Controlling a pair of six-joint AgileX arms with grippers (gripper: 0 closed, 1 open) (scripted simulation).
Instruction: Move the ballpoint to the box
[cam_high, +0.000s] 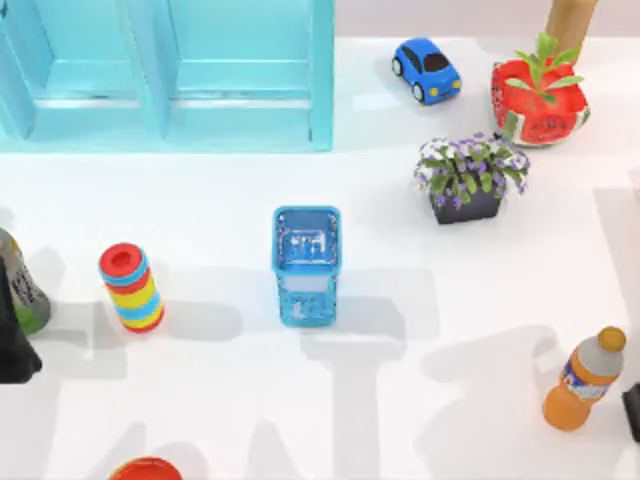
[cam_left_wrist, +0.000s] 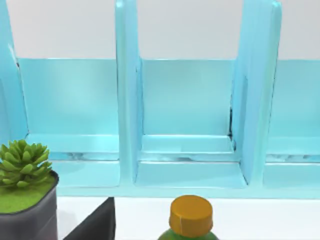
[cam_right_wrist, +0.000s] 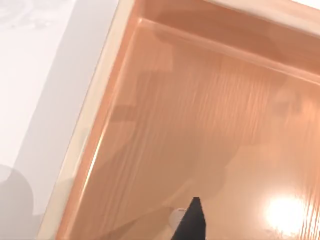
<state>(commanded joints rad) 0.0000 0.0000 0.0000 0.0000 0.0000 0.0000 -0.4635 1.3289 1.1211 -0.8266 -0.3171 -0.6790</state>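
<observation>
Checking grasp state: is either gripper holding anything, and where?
Cannot tell. A dark pointed tip hangs over the wooden box floor in the right wrist view; pen or gripper part is unclear.

Black, angular arm parts, pointed hand (cam_right_wrist: 192, 222) tip.

1. The left arm (cam_high: 14, 345) sits at the desk's left edge, a dark part.
2. The right tool (cam_right_wrist: 191, 220) shows a dark tip, apparently one finger.
</observation>
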